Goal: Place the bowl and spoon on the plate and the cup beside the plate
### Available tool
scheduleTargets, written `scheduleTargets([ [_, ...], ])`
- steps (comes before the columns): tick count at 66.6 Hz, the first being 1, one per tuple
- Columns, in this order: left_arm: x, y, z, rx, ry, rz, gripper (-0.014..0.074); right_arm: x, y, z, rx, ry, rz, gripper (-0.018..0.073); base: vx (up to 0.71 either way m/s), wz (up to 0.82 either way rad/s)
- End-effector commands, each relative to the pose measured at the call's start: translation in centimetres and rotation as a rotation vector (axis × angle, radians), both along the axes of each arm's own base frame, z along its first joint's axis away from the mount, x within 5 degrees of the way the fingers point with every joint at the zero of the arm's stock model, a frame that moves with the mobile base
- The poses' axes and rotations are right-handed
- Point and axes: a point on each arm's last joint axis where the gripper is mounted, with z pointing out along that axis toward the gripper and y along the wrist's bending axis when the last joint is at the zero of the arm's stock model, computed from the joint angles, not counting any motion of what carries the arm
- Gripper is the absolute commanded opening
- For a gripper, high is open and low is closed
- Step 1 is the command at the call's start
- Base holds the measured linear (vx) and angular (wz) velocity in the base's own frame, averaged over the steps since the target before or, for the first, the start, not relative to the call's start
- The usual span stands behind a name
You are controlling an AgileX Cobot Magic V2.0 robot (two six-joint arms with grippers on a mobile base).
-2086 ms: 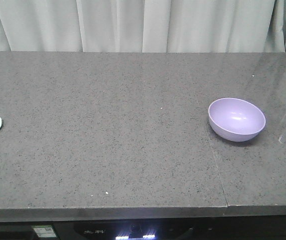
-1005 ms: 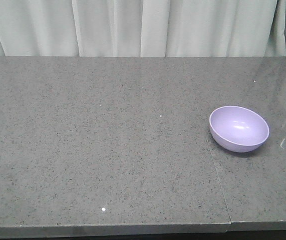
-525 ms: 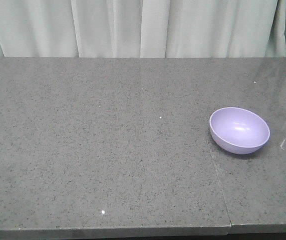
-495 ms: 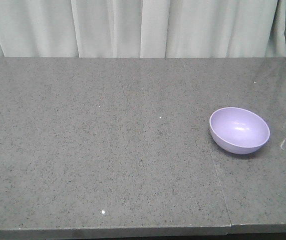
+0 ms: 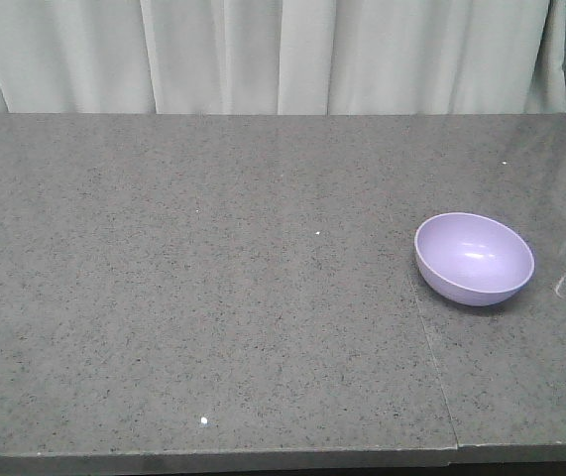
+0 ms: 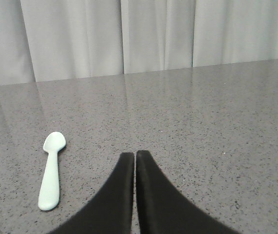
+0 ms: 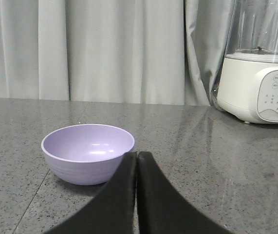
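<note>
Bowl [image 5: 474, 258] sat right way up on the right side of the grey counter [image 5: 213, 198], with nothing in it; the spoon [image 6: 51, 171] lay flat at the far left edge, well apart from it, scoop pointing at the curtain [image 6: 80, 39]. I could not see the plate or the cup in any view; so I think no part of the job was done yet. My left gripper [image 6: 135, 161] was pinched tight on nothing, with the spoon just to its left; my right gripper [image 7: 137, 158] was pinched tight on nothing too, aimed just past the bowl's right edge. I think each thing lay close to its own arm for an easy pick; a white blender [image 7: 260, 73] stood off to the right, out of the way.
</note>
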Motion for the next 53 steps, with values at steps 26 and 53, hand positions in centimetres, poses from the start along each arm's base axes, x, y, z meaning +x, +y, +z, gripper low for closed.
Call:
scheduleTargets([
  [26, 0.01, 0.05, -0.24, -0.023, -0.061, 0.006, -0.0006, -0.09, -0.11, 0.25, -0.011, -0.068, -0.015, -0.0005, 0.00, 0.00],
  [53, 0.01, 0.05, -0.24, -0.023, -0.061, 0.006, -0.0006, -0.09, -0.11, 0.25, -0.011, -0.068, -0.015, -0.0005, 0.00, 0.00],
])
